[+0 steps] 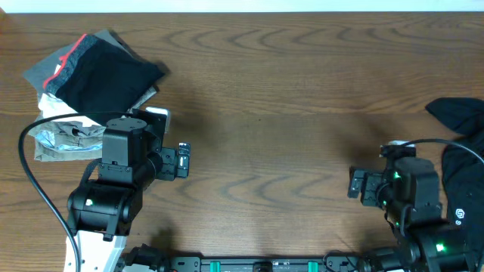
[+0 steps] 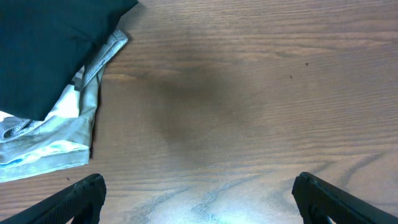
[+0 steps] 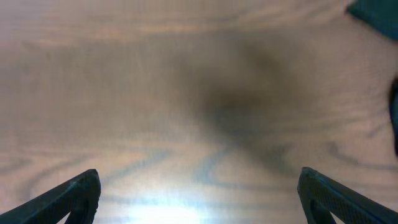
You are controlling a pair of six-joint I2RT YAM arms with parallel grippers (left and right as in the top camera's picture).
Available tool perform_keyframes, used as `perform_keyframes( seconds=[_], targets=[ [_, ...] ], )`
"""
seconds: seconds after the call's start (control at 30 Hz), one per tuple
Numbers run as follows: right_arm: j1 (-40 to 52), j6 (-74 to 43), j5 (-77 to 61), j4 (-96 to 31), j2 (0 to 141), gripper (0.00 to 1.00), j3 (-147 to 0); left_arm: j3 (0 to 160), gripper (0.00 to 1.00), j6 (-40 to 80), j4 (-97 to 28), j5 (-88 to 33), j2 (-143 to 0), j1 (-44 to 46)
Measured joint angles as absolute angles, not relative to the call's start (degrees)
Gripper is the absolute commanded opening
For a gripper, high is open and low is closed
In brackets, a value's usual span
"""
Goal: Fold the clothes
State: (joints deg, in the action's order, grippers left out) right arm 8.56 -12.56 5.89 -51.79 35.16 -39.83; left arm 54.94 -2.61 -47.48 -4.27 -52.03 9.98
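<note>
The left gripper [image 1: 184, 160] and right gripper [image 1: 354, 183] stood wide open and empty over the bare wooden table [image 1: 265, 75].
The unfolded black garment with a white logo [image 1: 457, 113] lay at the right edge, partly under the right arm. It probably needed to be taken by an edge and drawn flat to the centre. The folded black trousers [image 1: 106, 72] lay on pale cloth [image 1: 64, 136] at the far left, close beside the left arm and best left undisturbed.
</note>
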Motion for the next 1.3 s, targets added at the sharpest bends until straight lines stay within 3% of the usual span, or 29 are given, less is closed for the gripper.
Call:
perform_keyframes(
  seconds=[0.5,0.87,1.3],
  targets=[
    [2.8,-11.0,5.8,-28.5,6.3,0.99,-19.4,54.9,0.98,-2.6,-47.5,-4.3,-52.1,10.0],
    [2.1,-10.0,5.5,-1.3,0.7,0.99,-2.7,54.9,0.98,-2.6,-47.5,-4.3,-52.1,10.0],
    [2.1,-8.7,2.9,-3.7,0.8,0.99,-0.4,54.9,0.98,-2.6,-47.5,-4.3,-52.1,10.0]
  ],
)
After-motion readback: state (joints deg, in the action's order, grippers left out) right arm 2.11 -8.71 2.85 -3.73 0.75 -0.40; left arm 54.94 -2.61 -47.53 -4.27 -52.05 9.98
